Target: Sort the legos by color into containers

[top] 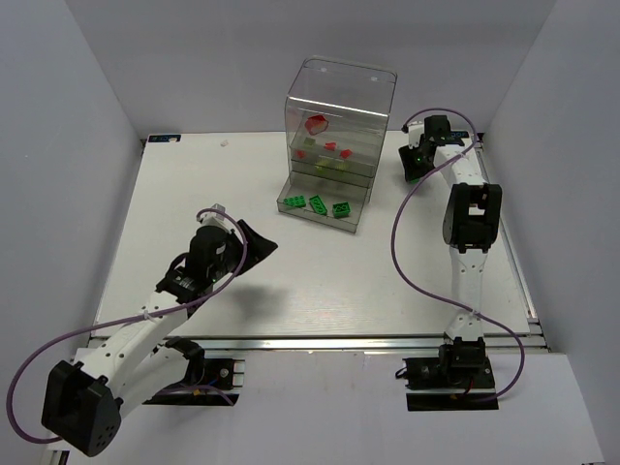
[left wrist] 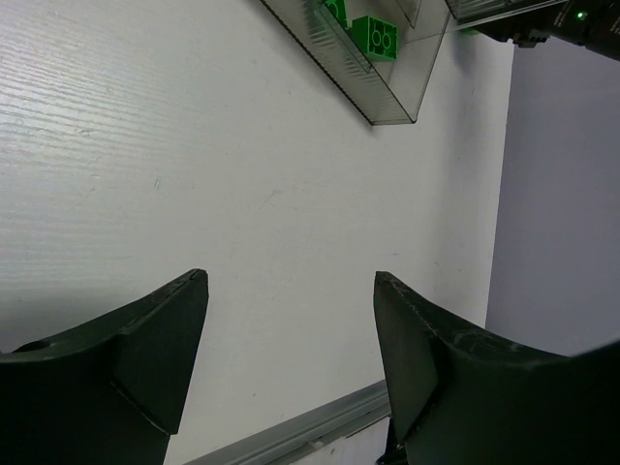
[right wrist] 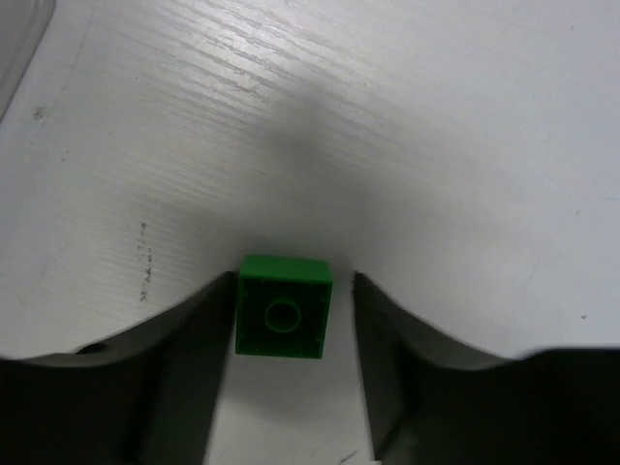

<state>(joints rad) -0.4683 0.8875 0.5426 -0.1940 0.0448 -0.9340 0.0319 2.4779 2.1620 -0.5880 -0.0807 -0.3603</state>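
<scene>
Legos [top: 318, 204]: dark green ones lie in the bottom tray of the containers [top: 334, 107], red and yellow-green on the shelves above. One loose green brick [right wrist: 284, 306] is on the desk [top: 194, 194] just right of the containers.

Left of the containers and nearer my bases: my left gripper [left wrist: 291, 281], fingers spread, nothing between them, only bare desk under it. In its wrist view the corner of the bottom tray sits far ahead. It's well apart from the loose brick, with the containers between them, so it's not the arm for this.

Right of the containers: my right gripper [right wrist: 294, 291], pointing down at the desk. The loose brick sits right between its fingers, hollow side toward the camera. It's square, so there's no long axis to line up, and its flat sides face the fingers. One finger looks to be touching or nearly touching it. There's a clear gap to the other, so the fingers are apart around the brick and not clamped.

My read: the right arm is nearest and straddles the brick. The next move is to close and lift, then carry it left to the green tray. The off-centre brick may slide as the fingers close.
</scene>
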